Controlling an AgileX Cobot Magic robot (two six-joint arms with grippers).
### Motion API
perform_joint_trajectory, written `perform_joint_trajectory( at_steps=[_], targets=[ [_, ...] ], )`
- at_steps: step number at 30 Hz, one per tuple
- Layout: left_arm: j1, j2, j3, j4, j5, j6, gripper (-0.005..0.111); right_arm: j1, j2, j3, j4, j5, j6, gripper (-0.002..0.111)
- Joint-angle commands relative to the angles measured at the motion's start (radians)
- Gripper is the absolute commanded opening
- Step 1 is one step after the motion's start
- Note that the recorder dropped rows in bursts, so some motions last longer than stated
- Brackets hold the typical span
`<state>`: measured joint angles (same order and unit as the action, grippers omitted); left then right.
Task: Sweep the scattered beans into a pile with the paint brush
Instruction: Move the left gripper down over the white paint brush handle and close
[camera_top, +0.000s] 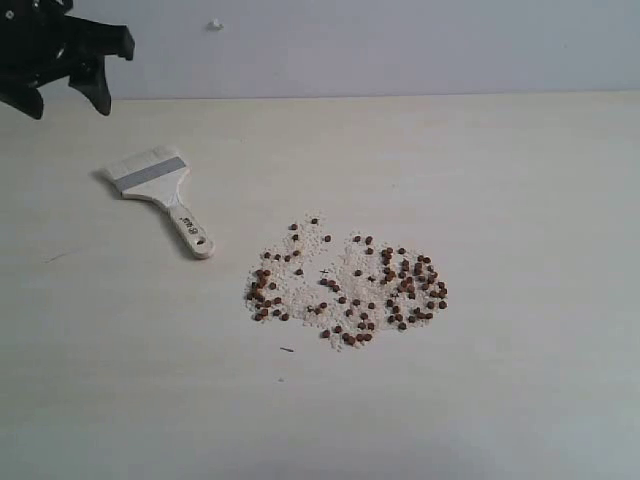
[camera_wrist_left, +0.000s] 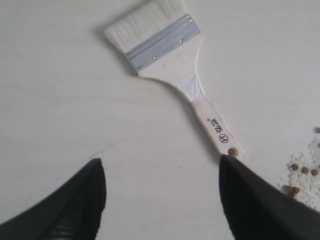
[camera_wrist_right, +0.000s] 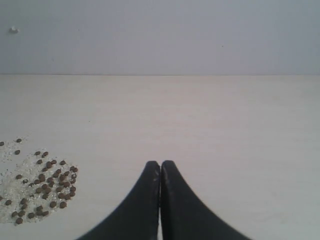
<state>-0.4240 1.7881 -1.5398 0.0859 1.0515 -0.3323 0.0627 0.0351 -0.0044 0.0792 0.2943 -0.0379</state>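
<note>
Lying flat on the counter, the paint brush rests just beside the loose spread of beans, with its handle end nearest them and its bristles pointing away. The left gripper hangs near the brush with jaws spread wide and empty; the right gripper is pressed closed on nothing. Probably light and rigid through wood and ferrule — only the bristles yield — the brush is best taken across its narrow handle, though the smooth finish may slip. The round beans should roll readily.
</note>
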Motion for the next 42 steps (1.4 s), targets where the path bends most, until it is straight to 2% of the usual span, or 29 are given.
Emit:
perform_joint_trajectory(
  at_steps=[1,7,13,24,36,42],
  targets=[
    [-0.006,0.077,-0.042,-0.042,0.022,-0.066,0.062,0.002,0.001,0.004,-0.003,-0.010,0.000,0.000],
    [-0.006,0.174,-0.077,-0.138,0.016,-0.140,0.062,0.002,0.001,0.004,-0.003,-0.010,0.000,0.000],
    [-0.006,0.257,-0.115,-0.221,0.014,-0.143,0.062,0.002,0.001,0.004,-0.003,-0.010,0.000,0.000],
    [-0.006,0.341,-0.135,-0.221,0.001,-0.191,0.062,0.002,0.001,0.004,-0.003,-0.012,-0.001,0.000],
    [-0.006,0.426,-0.135,-0.185,-0.116,-0.241,0.062,0.002,0.001,0.004,-0.003,-0.012,-0.001,0.000],
    [-0.006,0.455,-0.135,-0.057,-0.173,-0.349,0.062,0.002,0.001,0.004,-0.003,-0.012,-0.001,0.000]
  ],
)
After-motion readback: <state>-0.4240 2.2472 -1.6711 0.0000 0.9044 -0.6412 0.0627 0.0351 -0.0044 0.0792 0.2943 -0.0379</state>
